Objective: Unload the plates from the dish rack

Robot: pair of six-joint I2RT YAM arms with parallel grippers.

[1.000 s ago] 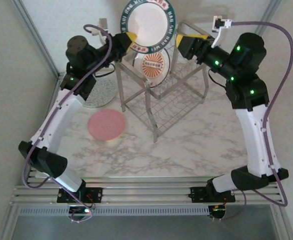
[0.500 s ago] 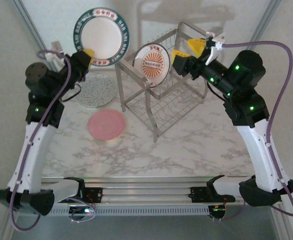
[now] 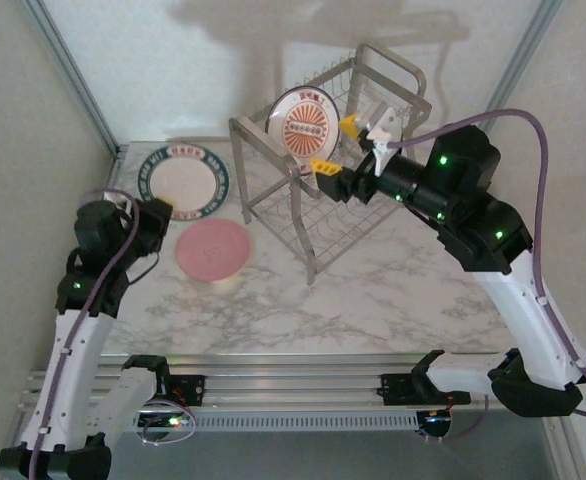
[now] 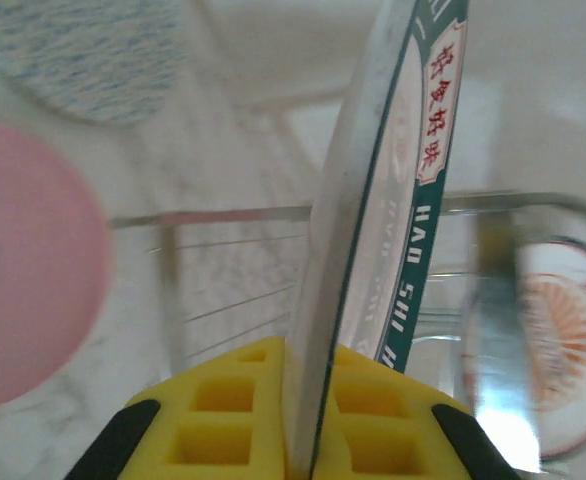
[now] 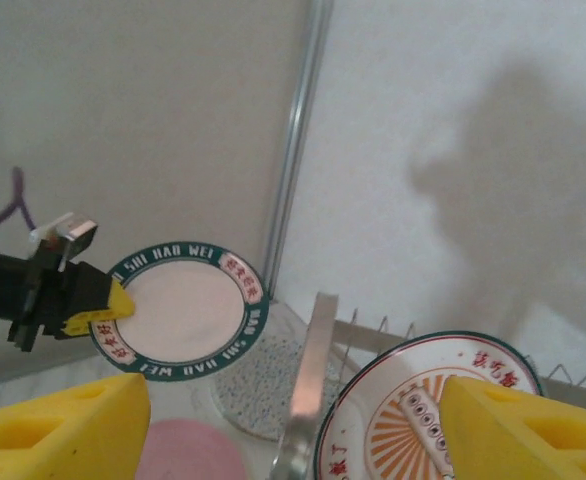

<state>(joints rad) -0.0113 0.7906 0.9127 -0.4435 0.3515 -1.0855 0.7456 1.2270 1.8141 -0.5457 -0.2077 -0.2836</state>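
Note:
My left gripper (image 3: 166,213) is shut on the rim of a white plate with a dark green lettered rim (image 3: 183,181), held over the speckled plate at the table's back left. In the left wrist view this plate (image 4: 373,200) stands edge-on between the yellow pads (image 4: 223,420). The silver wire dish rack (image 3: 373,62) holds a white plate with an orange sunburst centre (image 3: 306,124), standing upright. My right gripper (image 3: 337,147) is open just right of that sunburst plate (image 5: 413,410); its yellow fingers (image 5: 63,425) are spread wide.
A pink plate (image 3: 213,250) lies flat on the marble table, left of the rack. The speckled plate (image 5: 248,395) lies beneath the held plate. Enclosure walls and a corner post (image 3: 68,75) stand close behind and to the left.
My left arm carried the green-rimmed plate from above the rack leftward and down over the speckled plate. My right gripper moved down and left toward the sunburst plate, staying open.

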